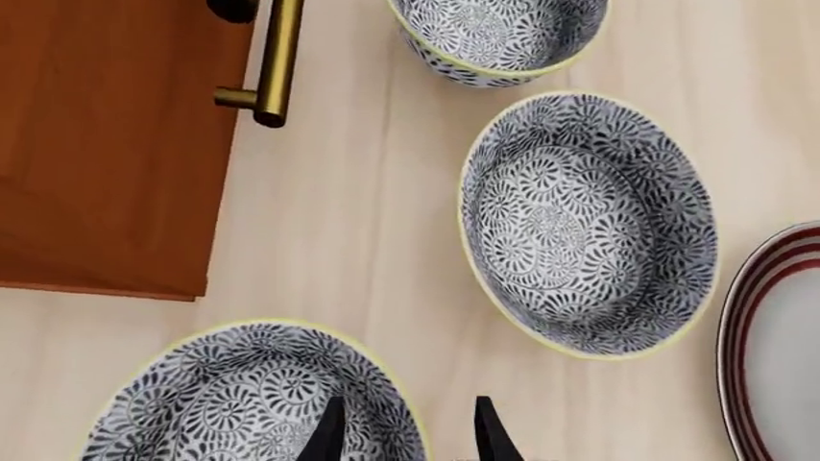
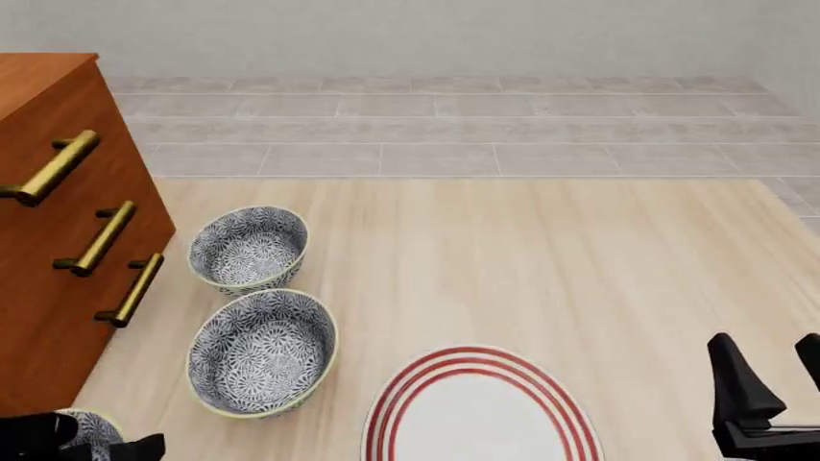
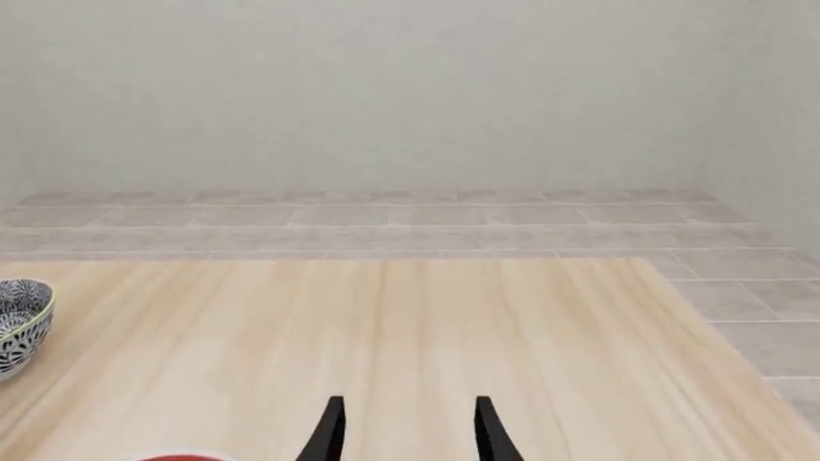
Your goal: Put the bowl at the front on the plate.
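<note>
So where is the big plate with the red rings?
In the front view the plate sits on the table at the near edge, just right of the middle bowl.

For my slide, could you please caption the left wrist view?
Left end effector, open, straddling the front bowl's rim, beside two matching bowls and the plate.

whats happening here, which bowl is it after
The left gripper hangs open over the rim of the front bowl, the nearest of three in a row beside the wooden drawer cabinet. Nothing is gripped yet. The middle bowl and far bowl sit untouched, and the red-ringed plate has nothing on the part in view. The right gripper waits open over bare table on the right.
</note>
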Controlling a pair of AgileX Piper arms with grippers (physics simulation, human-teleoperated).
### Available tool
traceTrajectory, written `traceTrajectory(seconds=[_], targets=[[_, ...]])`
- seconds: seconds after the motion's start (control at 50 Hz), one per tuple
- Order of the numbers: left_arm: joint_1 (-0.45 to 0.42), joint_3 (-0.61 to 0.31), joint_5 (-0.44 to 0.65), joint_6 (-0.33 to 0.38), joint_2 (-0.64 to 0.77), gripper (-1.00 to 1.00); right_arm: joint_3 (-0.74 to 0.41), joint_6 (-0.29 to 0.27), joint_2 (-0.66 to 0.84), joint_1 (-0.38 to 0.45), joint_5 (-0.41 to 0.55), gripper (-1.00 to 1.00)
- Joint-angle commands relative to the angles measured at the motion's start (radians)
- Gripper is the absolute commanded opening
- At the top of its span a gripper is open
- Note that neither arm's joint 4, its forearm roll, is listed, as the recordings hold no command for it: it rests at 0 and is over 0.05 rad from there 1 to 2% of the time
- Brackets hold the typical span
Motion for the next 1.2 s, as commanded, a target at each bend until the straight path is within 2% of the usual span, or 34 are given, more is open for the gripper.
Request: traceTrajectory(seconds=[0.02,0.62,0.66,0.7,0.74,0.76,0.88,0.92,0.98,1.08,1.16,1.2], targets=[[0.015,0.058,-0.027,-0.044,0.028,1.0,0.0,0.005,0.01,-0.003,-0.01,1.0],[-0.007,0.115,-0.036,-0.115,0.036,1.0,0.0,-0.001,0.0,-0.001,-0.003,1.0],[-0.011,0.121,-0.028,-0.111,0.052,1.0,0.0,0.0,0.002,-0.001,-0.005,1.0],[-0.021,0.122,0.015,-0.121,0.0,1.0,-0.001,-0.001,0.005,-0.002,-0.008,1.0],[-0.004,0.122,0.014,-0.105,0.0,1.0,-0.001,-0.001,0.003,-0.002,-0.006,1.0],[0.005,0.122,0.008,-0.094,0.006,-1.0,-0.001,-0.001,0.001,-0.002,-0.004,1.0],[0.075,0.123,0.003,-0.016,0.041,-1.0,-0.001,-0.002,0.009,-0.003,-0.011,1.0],[0.07,0.122,0.029,-0.021,0.012,-1.0,-0.001,-0.003,0.011,-0.003,-0.013,1.0],[0.088,0.123,-0.017,0.021,0.021,-1.0,0.0,-0.002,0.014,-0.003,-0.016,1.0],[0.106,0.118,-0.095,0.045,0.073,-1.0,0.0,-0.001,0.009,-0.004,-0.011,1.0],[0.099,0.085,-0.1,0.057,0.07,-1.0,0.0,0.0,0.014,-0.003,-0.016,1.0],[0.106,0.057,-0.094,0.087,0.061,-1.0,0.0,0.002,0.012,-0.003,-0.015,1.0]])
